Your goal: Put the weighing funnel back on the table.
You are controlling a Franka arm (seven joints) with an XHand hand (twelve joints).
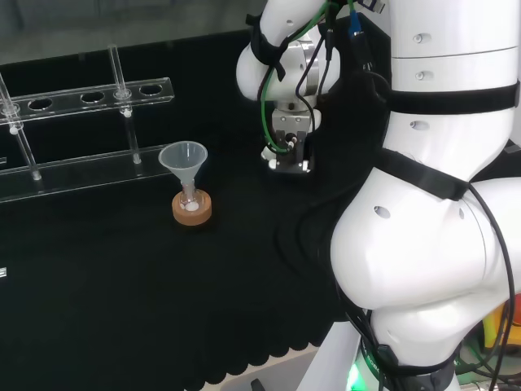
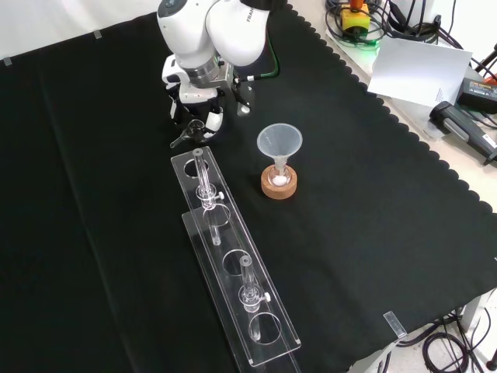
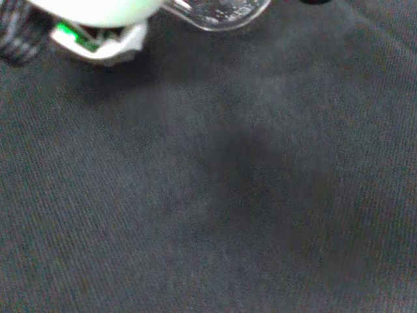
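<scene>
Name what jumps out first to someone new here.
The white arm at the front view's top catches the eye first, with its robot hand low over the black cloth. Next comes the funnel, which stands mouth up in a small flask on a cork ring near the middle. A long clear rack runs from its left toward the bottom edge.

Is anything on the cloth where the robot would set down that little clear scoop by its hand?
Nothing visible does. In the wrist view the weighing funnel is close to the hand over bare cloth. In the front view the tube rack and the funnel stand nearer the camera, not under the hand.
</scene>
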